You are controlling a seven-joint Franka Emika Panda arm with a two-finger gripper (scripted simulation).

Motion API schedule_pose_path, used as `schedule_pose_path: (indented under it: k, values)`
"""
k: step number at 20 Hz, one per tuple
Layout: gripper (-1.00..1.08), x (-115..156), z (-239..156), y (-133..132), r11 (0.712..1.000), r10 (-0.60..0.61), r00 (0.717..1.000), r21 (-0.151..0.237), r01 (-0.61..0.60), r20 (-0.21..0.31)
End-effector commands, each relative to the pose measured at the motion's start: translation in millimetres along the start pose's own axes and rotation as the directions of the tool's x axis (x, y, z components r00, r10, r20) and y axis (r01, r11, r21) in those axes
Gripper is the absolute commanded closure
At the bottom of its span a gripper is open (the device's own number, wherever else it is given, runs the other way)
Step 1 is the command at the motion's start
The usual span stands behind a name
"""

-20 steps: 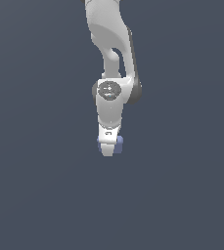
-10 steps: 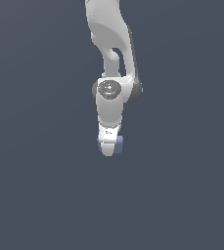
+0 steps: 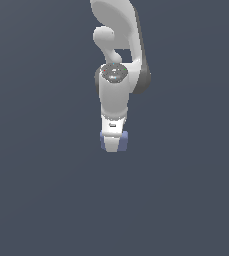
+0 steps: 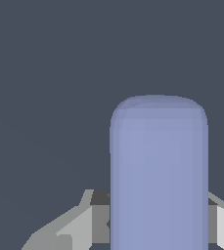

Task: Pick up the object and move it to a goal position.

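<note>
the periwinkle-blue object fills the wrist view, rounded end pointing away, the pincer clamped on it with a grey finger at either side. in the exterior view the object sits at the pincer's tip, the white arm rising above against plain dark grey.

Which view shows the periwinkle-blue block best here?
The wrist view: the matte periwinkle-blue rounded block fills much of the frame, its rounded end clear. The exterior view shows only small blue edges beside the white end effector, which covers the rest.
</note>
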State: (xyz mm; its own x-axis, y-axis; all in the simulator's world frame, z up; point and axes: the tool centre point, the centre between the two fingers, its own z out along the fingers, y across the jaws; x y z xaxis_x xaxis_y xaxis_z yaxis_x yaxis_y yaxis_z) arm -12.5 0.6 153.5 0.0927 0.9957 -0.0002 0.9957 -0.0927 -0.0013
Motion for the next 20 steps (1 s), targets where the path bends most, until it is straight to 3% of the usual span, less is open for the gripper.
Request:
schedule_pose_path:
  k: [1,20]
  values:
    - [1.08,3,-23,-1,1.0,-0.001,1.0,-0.001,0.001,0.0]
    - [1.08,25,-232,-11,1.0,-0.001,1.0,-0.001,0.001,-0.001]
